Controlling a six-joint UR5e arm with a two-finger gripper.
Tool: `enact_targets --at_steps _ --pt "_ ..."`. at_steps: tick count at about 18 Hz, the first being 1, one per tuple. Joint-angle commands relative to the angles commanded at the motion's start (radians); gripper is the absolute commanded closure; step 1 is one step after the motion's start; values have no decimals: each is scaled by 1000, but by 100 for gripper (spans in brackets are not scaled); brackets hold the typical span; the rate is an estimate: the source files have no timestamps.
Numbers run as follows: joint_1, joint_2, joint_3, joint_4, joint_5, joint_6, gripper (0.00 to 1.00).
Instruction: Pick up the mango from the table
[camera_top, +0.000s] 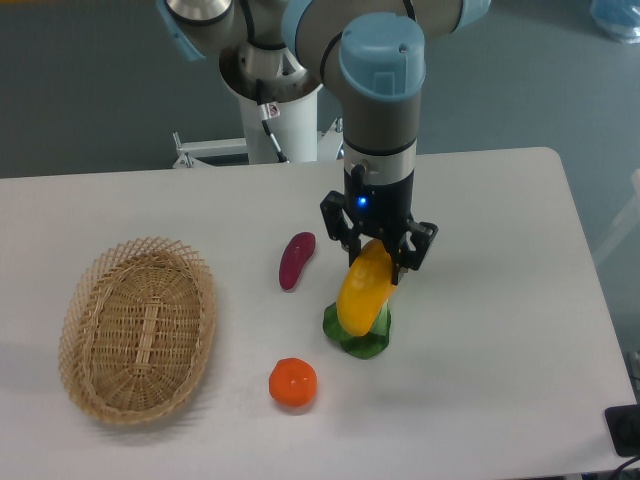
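The mango (364, 290) is elongated, glossy yellow, shading to orange at its lower end. It hangs tilted in my gripper (377, 258), which is shut on its upper end. The mango's lower end is above or touching a green object (362, 338) on the white table (500, 300); I cannot tell which. The gripper points down at a slight tilt over the table's middle right.
A purple-red oblong vegetable (296, 260) lies left of the gripper. A round orange fruit (293, 383) sits near the front. A woven wicker basket (137, 327) stands at the left. The robot base (275, 110) is behind the table.
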Motion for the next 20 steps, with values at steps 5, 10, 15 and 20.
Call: enact_targets --at_steps 5,10,15,20 --pt "2 8 3 3 -2 -5 49" --pt "2 9 3 6 -3 -11 49" --pt "2 9 3 6 -3 -11 49" --pt "2 9 3 8 -5 -12 49"
